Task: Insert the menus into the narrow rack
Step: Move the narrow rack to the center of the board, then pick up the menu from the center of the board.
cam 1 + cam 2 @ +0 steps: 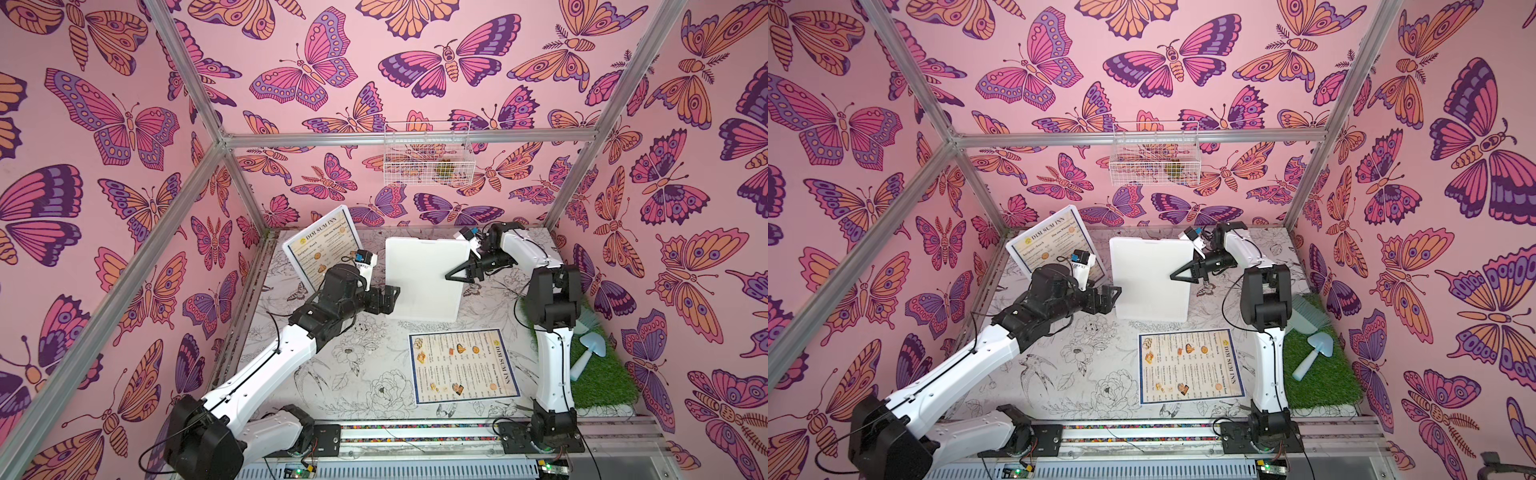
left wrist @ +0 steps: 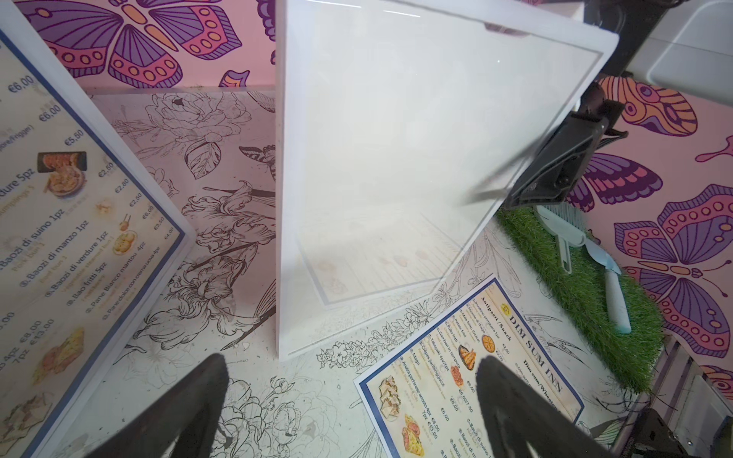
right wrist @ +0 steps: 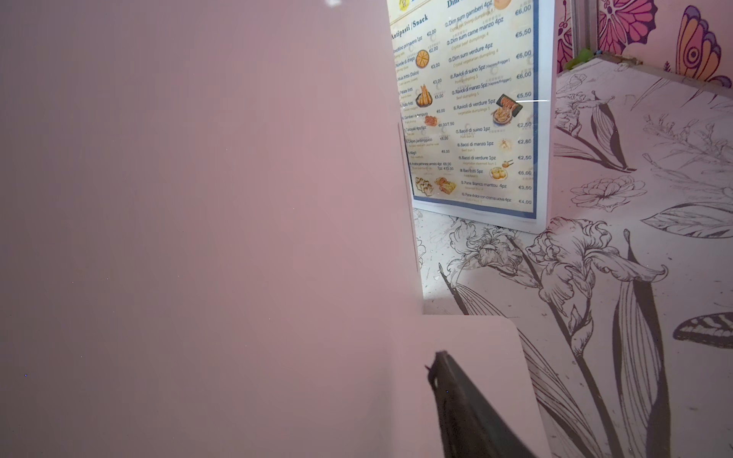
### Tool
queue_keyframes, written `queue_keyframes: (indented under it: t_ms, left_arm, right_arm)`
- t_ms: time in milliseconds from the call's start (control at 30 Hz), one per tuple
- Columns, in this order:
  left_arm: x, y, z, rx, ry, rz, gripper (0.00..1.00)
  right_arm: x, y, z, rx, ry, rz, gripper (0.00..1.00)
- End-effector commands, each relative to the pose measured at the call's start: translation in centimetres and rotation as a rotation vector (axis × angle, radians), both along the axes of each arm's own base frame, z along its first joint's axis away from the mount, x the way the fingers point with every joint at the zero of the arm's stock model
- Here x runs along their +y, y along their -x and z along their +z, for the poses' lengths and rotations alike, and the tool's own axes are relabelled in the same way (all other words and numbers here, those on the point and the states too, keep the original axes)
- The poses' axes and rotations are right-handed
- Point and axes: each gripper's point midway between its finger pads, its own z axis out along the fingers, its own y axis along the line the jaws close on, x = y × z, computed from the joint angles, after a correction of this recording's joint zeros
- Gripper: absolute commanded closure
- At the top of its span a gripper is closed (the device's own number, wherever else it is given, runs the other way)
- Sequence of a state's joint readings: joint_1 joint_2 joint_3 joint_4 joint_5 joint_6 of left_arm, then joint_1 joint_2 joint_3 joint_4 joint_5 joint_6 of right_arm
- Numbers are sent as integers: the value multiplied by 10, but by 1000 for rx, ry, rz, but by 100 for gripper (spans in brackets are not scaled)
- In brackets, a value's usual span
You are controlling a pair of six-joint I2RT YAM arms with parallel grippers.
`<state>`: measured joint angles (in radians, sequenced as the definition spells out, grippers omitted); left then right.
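Observation:
One menu (image 1: 463,368) lies flat on the table in front of the narrow rack (image 1: 424,282), a white upright panel holder. Its faint blue-bordered reflection shows in the rack's panel (image 2: 396,158). Another menu (image 1: 320,245) stands in a like holder at the back left. My right gripper (image 1: 451,277) is at the rack's right edge, open. One finger (image 3: 456,396) stands off the panel and the other is behind it. My left gripper (image 1: 390,295) hovers open by the rack's lower left corner. Nothing is between its fingertips (image 2: 488,376).
A green grass mat (image 1: 598,365) at the right carries a pale blue mushroom-shaped tool (image 1: 590,353) and a small brush. A white wire basket (image 1: 428,158) hangs on the back wall. Aluminium posts frame the cell, and a rail (image 1: 415,432) runs along the front.

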<state>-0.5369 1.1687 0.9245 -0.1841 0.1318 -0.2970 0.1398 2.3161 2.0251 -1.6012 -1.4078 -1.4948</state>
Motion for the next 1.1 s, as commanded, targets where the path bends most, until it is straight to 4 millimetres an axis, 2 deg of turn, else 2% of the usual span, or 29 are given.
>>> queue_keyframes:
  t_ms: [0, 33, 67, 300, 433, 533, 667, 733, 900, 967, 1067]
  left_arm:
    - [4, -3, -11, 23, -18, 22, 1]
    - [3, -3, -12, 24, -19, 22, 1]
    - [3, -4, -13, 24, -18, 22, 1]
    - [4, -6, -11, 15, -20, 27, 1]
    - [10, -6, -8, -3, -36, 53, 0]
    - [16, -5, -3, -17, -50, 72, 0]
    - [25, 0, 5, -32, -60, 99, 0]
    - [27, 3, 8, -32, -57, 106, 0]
    - [27, 14, 10, -20, -47, 92, 0]
    - [22, 22, 7, 3, -49, 72, 0]
    - [14, 42, -9, 62, -72, 48, 0]
  right_arm:
    - [-3, 5, 18, 148, -12, -25, 22]
    - [-5, 3, 19, 147, -8, -29, 8]
    - [-7, 0, 19, 154, -2, -35, 1]
    - [-22, -20, 24, 149, 21, -85, 1]
    - [-29, -38, 33, 112, 93, -143, 1]
    - [-35, -62, 39, 25, 197, -281, 1]
    - [-57, -85, 70, -188, 261, -611, 1]
    - [-71, -86, 88, -246, 272, -748, 1]
    - [-85, -55, 117, -230, 255, -876, 1]
    - [-102, -50, 115, -144, 283, -1016, 1]
    - [-132, -34, 94, 38, 322, -1242, 1]
